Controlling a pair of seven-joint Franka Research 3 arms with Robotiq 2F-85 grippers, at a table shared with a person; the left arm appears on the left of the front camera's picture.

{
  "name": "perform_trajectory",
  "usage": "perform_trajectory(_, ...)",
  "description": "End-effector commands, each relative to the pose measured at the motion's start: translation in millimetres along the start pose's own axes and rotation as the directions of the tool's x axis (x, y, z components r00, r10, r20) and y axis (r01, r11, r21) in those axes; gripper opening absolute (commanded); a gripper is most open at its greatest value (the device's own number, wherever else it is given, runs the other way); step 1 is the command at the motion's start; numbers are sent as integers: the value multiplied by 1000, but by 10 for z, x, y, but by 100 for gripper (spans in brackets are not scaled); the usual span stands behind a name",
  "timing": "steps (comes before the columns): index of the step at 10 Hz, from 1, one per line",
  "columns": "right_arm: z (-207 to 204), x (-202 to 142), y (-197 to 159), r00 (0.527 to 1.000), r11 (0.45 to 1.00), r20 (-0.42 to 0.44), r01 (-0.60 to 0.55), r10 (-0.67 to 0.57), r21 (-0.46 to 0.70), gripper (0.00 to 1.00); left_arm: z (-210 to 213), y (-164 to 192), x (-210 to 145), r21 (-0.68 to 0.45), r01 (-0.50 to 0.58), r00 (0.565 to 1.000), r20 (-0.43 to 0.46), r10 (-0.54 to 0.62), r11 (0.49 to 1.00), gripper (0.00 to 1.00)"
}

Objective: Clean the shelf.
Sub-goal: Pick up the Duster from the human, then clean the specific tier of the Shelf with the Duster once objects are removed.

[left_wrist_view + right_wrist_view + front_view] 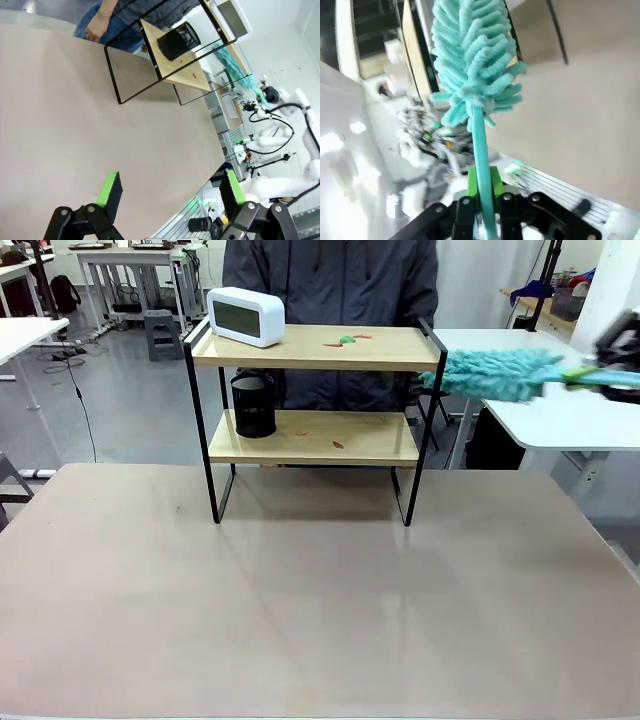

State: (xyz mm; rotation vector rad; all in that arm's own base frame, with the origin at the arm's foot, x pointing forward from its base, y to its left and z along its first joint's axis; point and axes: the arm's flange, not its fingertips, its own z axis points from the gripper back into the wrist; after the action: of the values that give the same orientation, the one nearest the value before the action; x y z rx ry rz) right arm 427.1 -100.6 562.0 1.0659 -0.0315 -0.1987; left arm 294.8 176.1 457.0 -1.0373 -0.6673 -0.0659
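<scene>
Shelf [315, 348] stands upright in the upper centre of the front view, on the far part of the table [300, 600]. Top board carries a white clock [246, 316] at left and small scraps [347, 339] mid-board. The lower board carries a black cup [253, 405] at left and scraps.

Teal duster [495, 374] lies level at the upper right, its head at the shelf's right post – contact cannot be told.

Right gripper [484, 186] – fingers pinch the duster's handle. Left gripper [170, 189] – fingers spread wide, holding nothing, over bare table.

A person [330, 280] stands behind the shelf.
</scene>
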Motion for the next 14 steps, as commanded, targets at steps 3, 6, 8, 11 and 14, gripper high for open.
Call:
perform_trajectory(3,511,-2016,-287,875,847,70,-441,480,-298,0,-19,3,16,-15,21,1000,17,-21,1000,100)
perform_trajectory(6,389,-2484,-524,846,780,1,-491,533,-387,0,-19,3,16,-15,21,1000,17,-21,1000,100)
perform_trajectory(8,574,-2373,-351,872,817,-4,-459,489,-349,0,-19,3,16,-15,21,1000,17,-21,1000,100)
perform_trajectory(11,574,-2373,-351,872,817,-4,-459,489,-349,0,-19,3,16,-15,21,1000,17,-21,1000,100)
perform_trajectory(14,574,-2373,-351,872,817,-4,-459,489,-349,0,-19,3,16,-15,21,1000,17,-21,1000,100)
